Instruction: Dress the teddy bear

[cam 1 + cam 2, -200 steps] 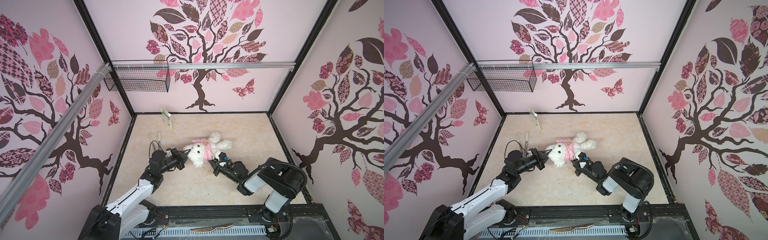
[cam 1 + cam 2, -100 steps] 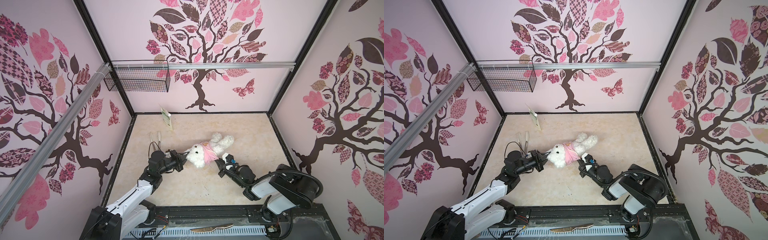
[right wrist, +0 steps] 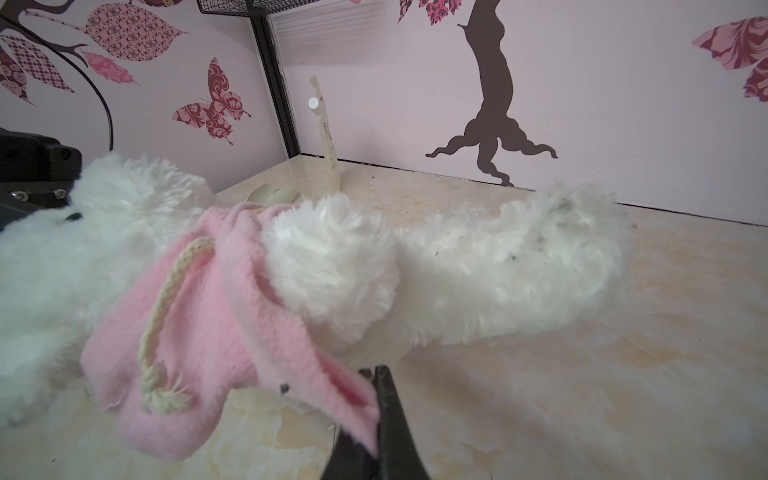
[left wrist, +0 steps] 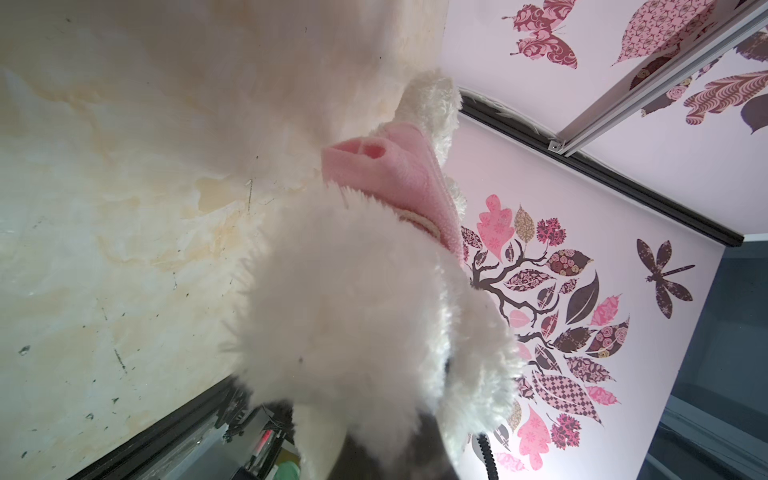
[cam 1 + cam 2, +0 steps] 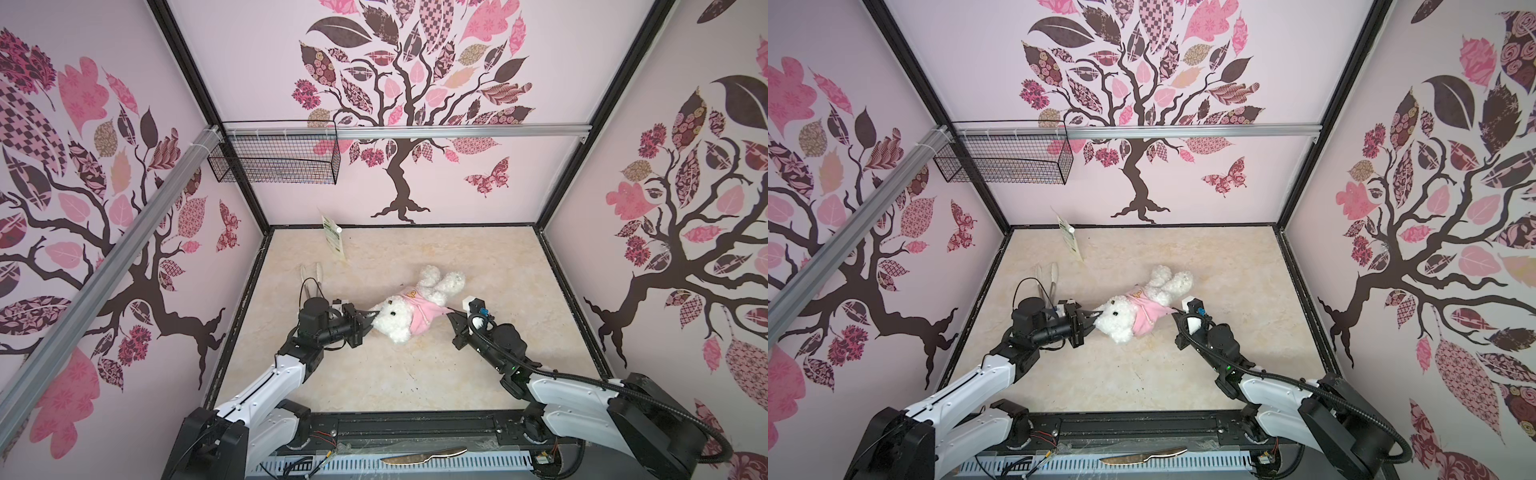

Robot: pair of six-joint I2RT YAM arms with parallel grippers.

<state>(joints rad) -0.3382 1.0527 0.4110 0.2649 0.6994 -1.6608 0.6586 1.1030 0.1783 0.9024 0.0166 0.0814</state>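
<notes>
Your left fingers [image 5: 361,323] are clamped on the head of the teddy bear [image 5: 392,325], at its nine o'clock; your right fingers [image 5: 455,320] pinch the hem of the pink hoodie [image 5: 422,316] at three o'clock.

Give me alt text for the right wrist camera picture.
The right gripper pinches an edge of the pink hoodie on a white teddy bear held above a beige table. A pink wall with tree decals stands behind.

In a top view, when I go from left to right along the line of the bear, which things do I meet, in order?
First the left gripper → teddy bear, head first → pink hoodie → right gripper.
</notes>
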